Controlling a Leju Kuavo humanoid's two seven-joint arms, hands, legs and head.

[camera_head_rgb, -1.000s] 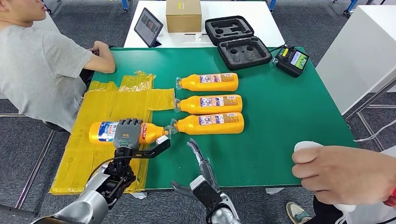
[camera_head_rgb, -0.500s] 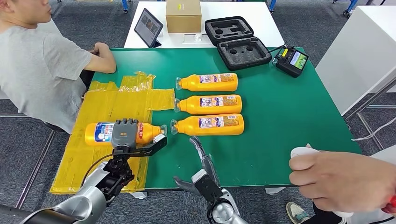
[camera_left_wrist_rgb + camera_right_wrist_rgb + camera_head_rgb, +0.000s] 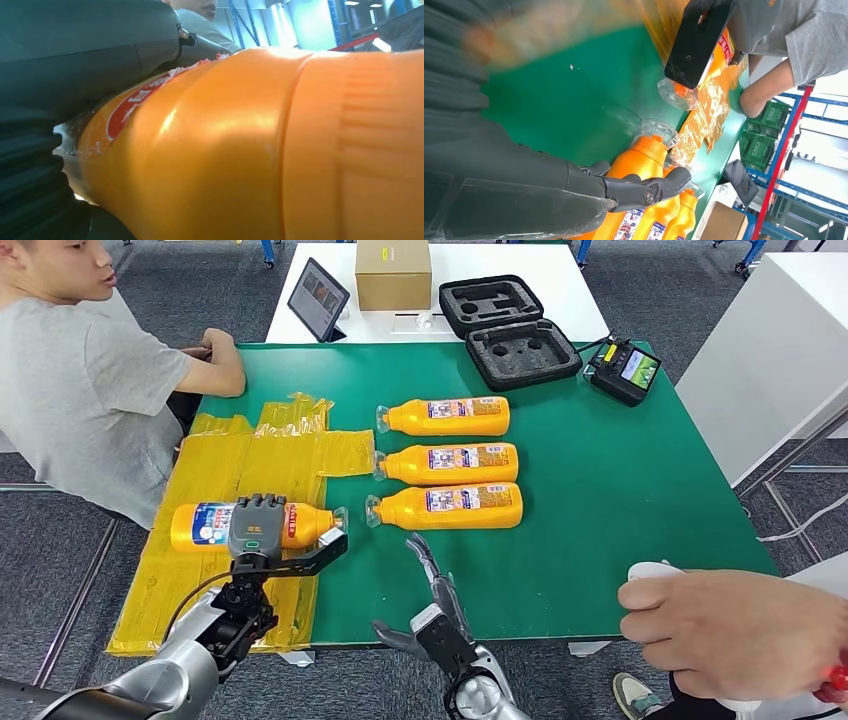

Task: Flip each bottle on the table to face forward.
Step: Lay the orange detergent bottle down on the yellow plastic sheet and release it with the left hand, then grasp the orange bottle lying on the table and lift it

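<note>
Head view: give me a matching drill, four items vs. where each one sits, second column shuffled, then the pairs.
Items:
1. bottle in the left hand
2. cardboard box
3. black remote with a screen
4. row of three orange bottles

Places:
A. far right corner of the green table
B. lying side by side mid-table on bare green
C. over the yellow plastic sheet, gripped by the left hand
D. on the white table behind the green one

Pairs: 1-C, 2-D, 3-A, 4-B
</note>
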